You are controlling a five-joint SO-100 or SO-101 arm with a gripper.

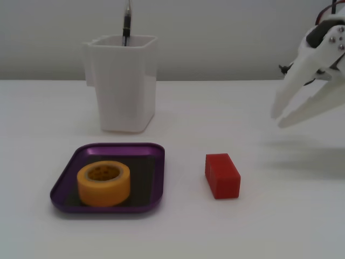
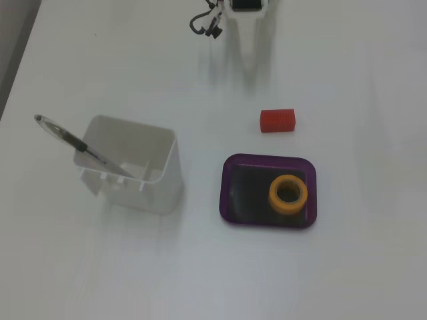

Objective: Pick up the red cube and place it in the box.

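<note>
up above the counter [image 1: 178,226] the gripper [image 1: 280,120] hangs shut and empty; next it needs to drop onto the red cube [image 1: 222,175].

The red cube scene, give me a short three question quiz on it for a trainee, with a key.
1. True or false: the red cube lies inside the purple tray.
2. What sits in the tray? A) yellow tape roll B) pen C) nothing
3. Is the gripper holding anything?

Key
1. False; it rests on the table beside the tray.
2. A
3. No; it hangs shut above the table, apart from the cube.
</note>
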